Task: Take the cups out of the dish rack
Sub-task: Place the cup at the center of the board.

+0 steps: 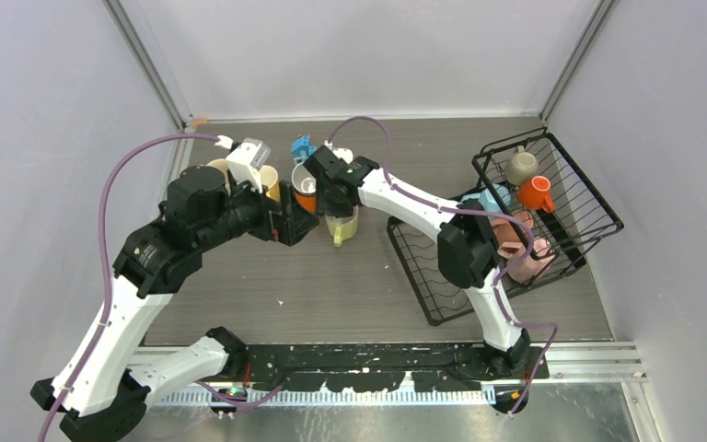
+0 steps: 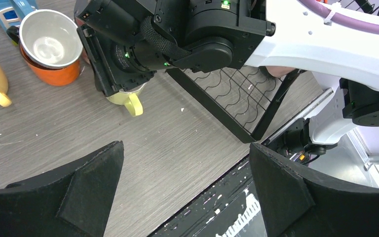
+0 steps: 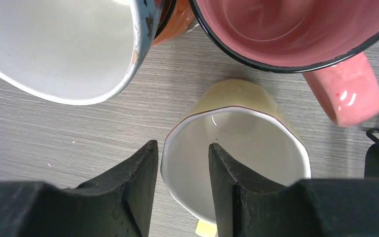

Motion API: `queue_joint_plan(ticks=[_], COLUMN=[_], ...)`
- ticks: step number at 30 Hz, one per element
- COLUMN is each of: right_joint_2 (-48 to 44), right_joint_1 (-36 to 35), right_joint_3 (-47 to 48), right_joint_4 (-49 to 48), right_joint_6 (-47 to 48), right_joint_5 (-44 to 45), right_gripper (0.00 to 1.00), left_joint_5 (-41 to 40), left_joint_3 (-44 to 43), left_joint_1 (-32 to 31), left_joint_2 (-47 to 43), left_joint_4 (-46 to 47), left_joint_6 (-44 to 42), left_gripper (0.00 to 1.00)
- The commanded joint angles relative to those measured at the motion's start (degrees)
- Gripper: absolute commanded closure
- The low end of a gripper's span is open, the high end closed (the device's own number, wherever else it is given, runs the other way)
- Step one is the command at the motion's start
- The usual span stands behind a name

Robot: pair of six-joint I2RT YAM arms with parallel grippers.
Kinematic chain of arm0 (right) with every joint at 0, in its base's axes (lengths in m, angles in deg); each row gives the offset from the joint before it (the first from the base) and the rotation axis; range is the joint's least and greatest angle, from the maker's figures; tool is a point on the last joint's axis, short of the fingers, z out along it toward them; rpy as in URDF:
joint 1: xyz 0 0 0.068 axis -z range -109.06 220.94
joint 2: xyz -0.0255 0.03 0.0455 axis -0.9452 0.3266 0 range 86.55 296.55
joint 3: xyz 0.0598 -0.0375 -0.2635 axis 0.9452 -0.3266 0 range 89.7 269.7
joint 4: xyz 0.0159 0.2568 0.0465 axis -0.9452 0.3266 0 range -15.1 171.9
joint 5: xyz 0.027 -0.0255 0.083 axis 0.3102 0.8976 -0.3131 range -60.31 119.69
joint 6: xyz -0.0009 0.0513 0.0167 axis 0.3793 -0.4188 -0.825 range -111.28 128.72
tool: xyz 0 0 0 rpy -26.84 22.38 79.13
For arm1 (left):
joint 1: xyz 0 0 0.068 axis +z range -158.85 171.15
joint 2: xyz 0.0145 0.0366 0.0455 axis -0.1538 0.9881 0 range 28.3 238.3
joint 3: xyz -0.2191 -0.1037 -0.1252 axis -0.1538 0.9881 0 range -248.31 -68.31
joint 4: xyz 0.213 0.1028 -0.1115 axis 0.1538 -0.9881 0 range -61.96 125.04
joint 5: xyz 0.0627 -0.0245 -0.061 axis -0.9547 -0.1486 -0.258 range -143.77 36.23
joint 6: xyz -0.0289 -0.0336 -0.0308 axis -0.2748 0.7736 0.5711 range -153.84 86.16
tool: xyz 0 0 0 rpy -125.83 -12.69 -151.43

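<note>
Closest in the right wrist view, black fingers of the right pincer astride the near wall of the lime mug: one finger outside, one inside, parted, with a strip of white interior showing between inner finger and wall, so apparently not clamping. Underneath, the broad grey wood-grain surface, carrying everything. On its right side the dish rack, grid base toward the middle, raised basket end far right, well apart from the set-down cluster. Holds an orange cup, a cream cup, a blue cup and pink cups. Lime mug directly below the right pincer, upright on the surface, mouth up, long axis vertical, handle toward the near edge. Crowded close around it: a pink mug and an orange mug; touching or not, cannot tell. Left pincer wide open and empty, just beside on the left, aimed toward the lime mug. Likely next: withdraw straight up, given tight room sideways, then swing right to the dish rack, nearer the right arm than the left.
</note>
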Motion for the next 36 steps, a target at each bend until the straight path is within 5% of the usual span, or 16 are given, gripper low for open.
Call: queue_joint_plan(ticks=[1, 12, 28, 29, 36], right_joint_2=[-4.43, -12.17, -25.12, -26.01, -32.62], right_joint_1=[-0.72, -1.27, -0.59, -0.54, -0.13], right_joint_3=[2.70, 1.69, -2.97, -3.39, -7.38], right_joint_4=[1.09, 1.40, 1.74, 1.83, 1.79], right_joint_6=[0.30, 0.42, 0.26, 0.18, -0.82], right_joint_5=[2.12, 3.76, 11.05, 11.64, 15.84], right_gripper=[0.52, 0.39, 0.09, 0.02, 0.00], left_joint_5=[0.69, 1.64, 2.27, 2.27, 3.09], left_joint_3=[-1.33, -1.73, -0.68, -0.40, 2.30], left_joint_1=[-0.50, -1.42, -4.70, -5.11, -7.11], left_joint_2=[0.18, 1.27, 3.59, 3.83, 5.09], left_joint_4=[1.53, 2.31, 4.48, 4.76, 7.78], left_joint_6=[-0.75, -0.22, 0.22, 0.22, 1.04], left_gripper=[0.00, 0.00, 0.00, 0.00, 0.00])
